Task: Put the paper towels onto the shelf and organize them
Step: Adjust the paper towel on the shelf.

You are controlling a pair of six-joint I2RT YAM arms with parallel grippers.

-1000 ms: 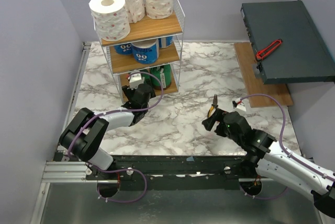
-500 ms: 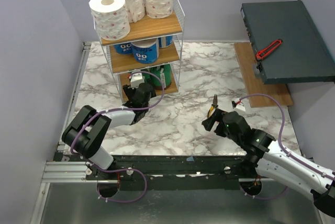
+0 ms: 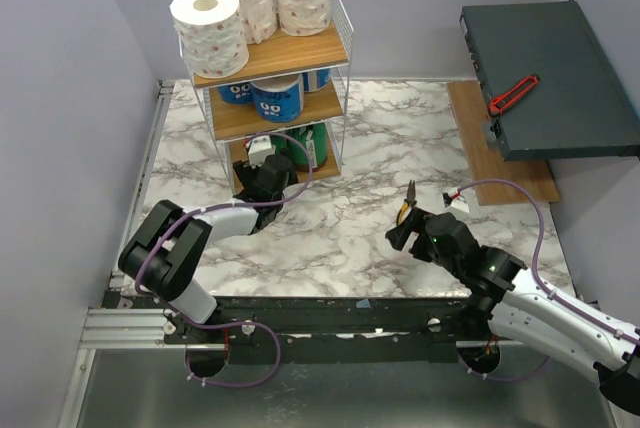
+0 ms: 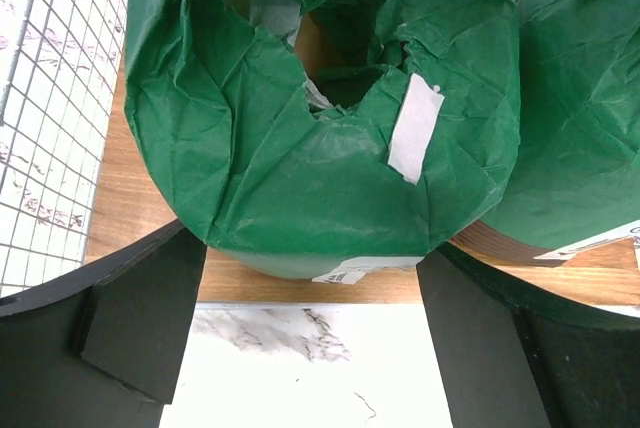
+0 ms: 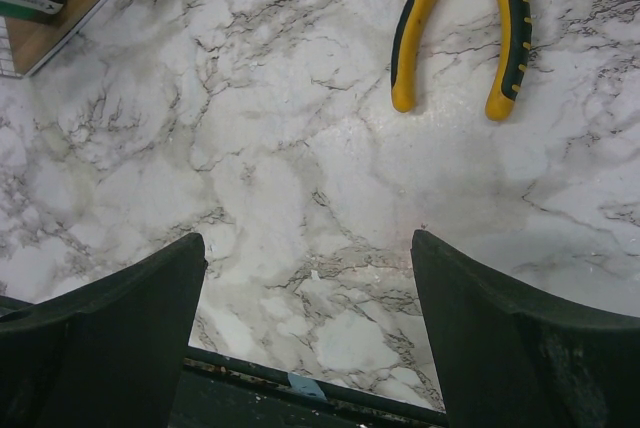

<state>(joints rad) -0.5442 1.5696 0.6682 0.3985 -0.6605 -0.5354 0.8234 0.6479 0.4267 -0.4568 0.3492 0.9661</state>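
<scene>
Over the last second the left tool point(image 4: 310, 348) has spread wider about the green-wrapped roll point(image 4: 330, 128), which rests on the bottom board of the shelf point(image 4: 140, 218) just beside a second green roll point(image 4: 580, 98) — a release, I judge, so this roll looks placed. The right tool point(image 5: 308, 243) hangs wide and empty over the bench point(image 5: 300, 148), near the pliers point(image 5: 408, 43). Whether the left pads still brush the wrapper is unclear — and from above, arm and upper boards hide that tier.

Your left arm point(image 3: 215, 220) reaches forward and low, with its jaws wide open. Your right arm point(image 3: 500, 283) is bent and tips down, jaws wide open too
</scene>
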